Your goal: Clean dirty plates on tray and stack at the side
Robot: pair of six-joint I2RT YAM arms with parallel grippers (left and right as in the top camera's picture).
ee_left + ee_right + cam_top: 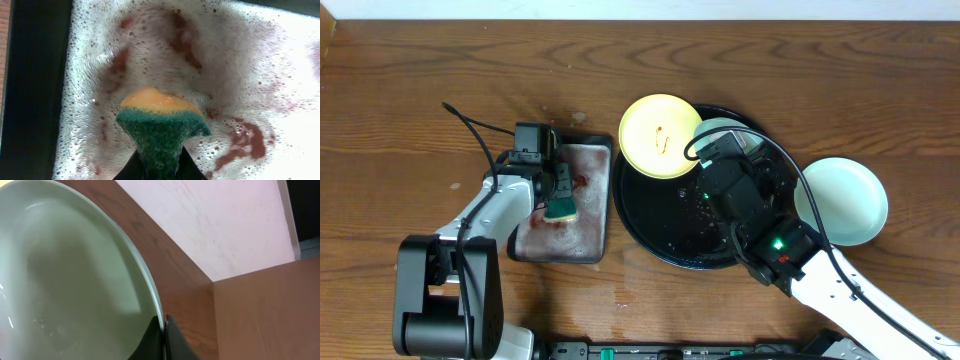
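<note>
Overhead showed three plates: a yellow plate (660,135) on the rim of the black tray (655,235), a free mint plate (842,200) on the table (420,80) beside it, and a held mint plate (718,128) pinched by the right gripper (718,146) above that tray; one sponge (561,209), one grey tray (608,215). Left wrist: the left gripper (160,167) clamped the sponge over foam; lifting it well soaked seemed wise. Right wrist: closed fingertips (172,337) gripped the rim, best kept steady.

Overhead: high up, straight down, whole table (410,90) in shot.
Left wrist: right up close over the grey tray (35,90), sponge (160,125) foremost; overhead shares it.
Right wrist: tight on mint plate (65,265), facing wall (225,225).
</note>
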